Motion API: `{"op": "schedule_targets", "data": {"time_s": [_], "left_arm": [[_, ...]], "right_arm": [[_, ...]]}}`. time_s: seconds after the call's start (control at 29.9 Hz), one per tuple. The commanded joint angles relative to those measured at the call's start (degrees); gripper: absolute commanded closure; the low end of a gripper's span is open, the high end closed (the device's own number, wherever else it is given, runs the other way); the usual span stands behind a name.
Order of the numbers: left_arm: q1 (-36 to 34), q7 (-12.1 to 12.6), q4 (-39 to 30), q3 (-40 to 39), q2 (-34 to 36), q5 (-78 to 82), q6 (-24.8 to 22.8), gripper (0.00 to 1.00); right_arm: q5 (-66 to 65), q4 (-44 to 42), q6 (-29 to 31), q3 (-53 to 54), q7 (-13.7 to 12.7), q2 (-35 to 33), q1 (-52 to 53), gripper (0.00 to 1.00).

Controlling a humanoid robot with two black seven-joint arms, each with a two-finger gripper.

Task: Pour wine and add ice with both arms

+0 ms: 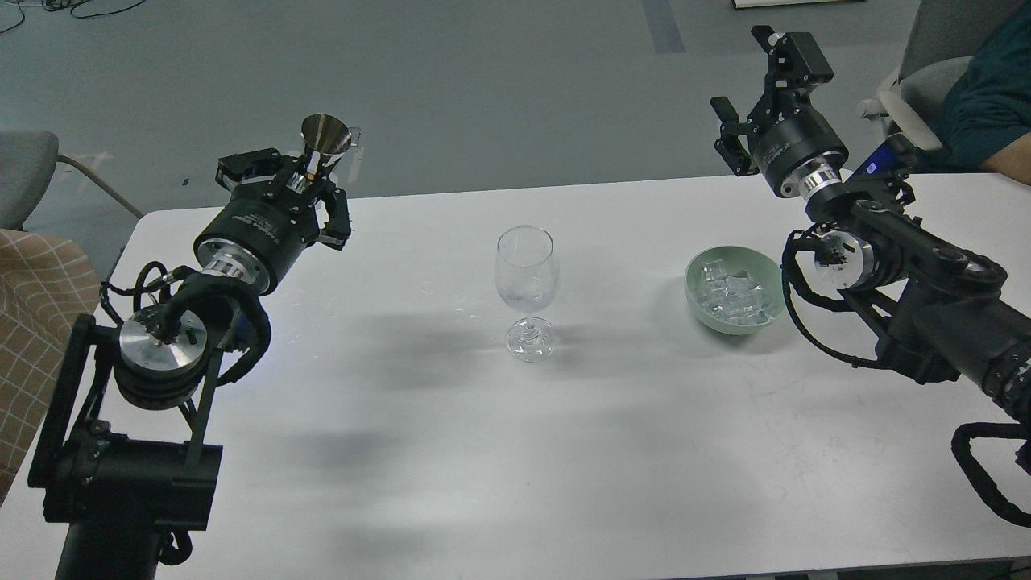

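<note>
A clear stemmed wine glass (527, 283) stands upright mid-table. A pale green bowl (699, 302) to its right holds several clear ice cubes (731, 295). My left gripper (310, 181) is at the table's far left edge, well left of the glass, shut on a shiny metal jigger (322, 141) held upright. My right gripper (761, 93) is raised beyond the table's far right edge, above and behind the bowl, fingers spread and empty.
A white table (515, 451) carries everything. A person in a dark teal sleeve (995, 93) sits at the far right beside a grey chair (926, 72). Another chair with a checked cloth (32, 298) stands at the left.
</note>
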Motion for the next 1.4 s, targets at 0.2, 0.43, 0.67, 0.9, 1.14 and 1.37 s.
{"op": "schedule_targets", "data": {"time_s": [0.2,0.43,0.67,0.9,1.14,1.37], "left_arm": [[7.37,-0.66,9.54,-3.66,-0.81,-3.37,-12.24,1.0],[7.46,-1.27,15.52,-7.88,-4.23,-4.43,-14.25,0.93],[6.94,-1.45,20.81,-7.88,-4.15,-4.52,-16.55,0.85],[6.5,-1.63,22.3,-7.79,-4.06,-4.43,-16.37,0.81],[6.32,-1.8,23.8,-7.88,-3.97,-4.34,-16.46,0.72],[6.14,-1.8,24.33,-7.88,-3.88,-4.34,-16.46,0.67]], "right_arm": [[-0.09,0.0,0.0,-0.09,0.0,0.23,-0.01,0.0],[-0.09,0.0,0.0,-0.09,0.0,0.23,-0.01,0.0],[-0.09,0.09,0.0,-0.09,0.0,0.14,-0.09,0.0],[-0.09,0.09,0.0,-0.09,0.0,0.23,-0.18,0.0],[-0.18,0.09,0.0,-0.18,0.0,0.14,-0.18,0.0],[-0.18,0.09,0.0,-0.18,0.0,0.14,-0.18,0.0]]}}
